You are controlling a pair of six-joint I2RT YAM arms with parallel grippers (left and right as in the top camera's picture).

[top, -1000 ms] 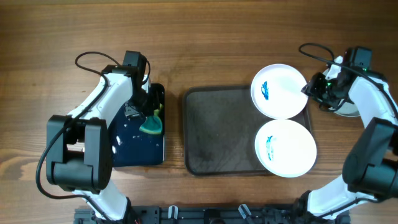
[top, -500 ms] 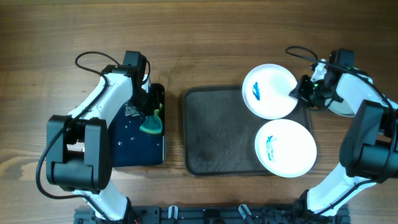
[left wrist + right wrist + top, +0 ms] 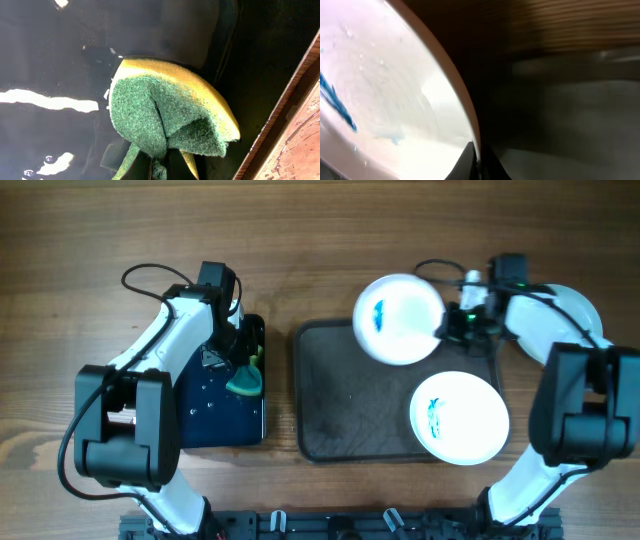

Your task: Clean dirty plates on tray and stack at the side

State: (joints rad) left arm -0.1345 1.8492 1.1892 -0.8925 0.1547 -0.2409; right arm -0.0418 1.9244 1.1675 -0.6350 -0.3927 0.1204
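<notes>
Right wrist: smeared plate (image 3: 390,85) partly off-frame, fingers (image 3: 463,166) barely visible

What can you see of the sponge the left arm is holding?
The sponge is yellow foam with a green scouring face, folded so the green side creases. The left gripper pinches its lower edge between its fingers in the wrist view. It hangs over the wet, glossy black tray; contact with the tray is unclear.

Warm brown wooden table (image 3: 320,240), grain running side to side, soft even light
</notes>
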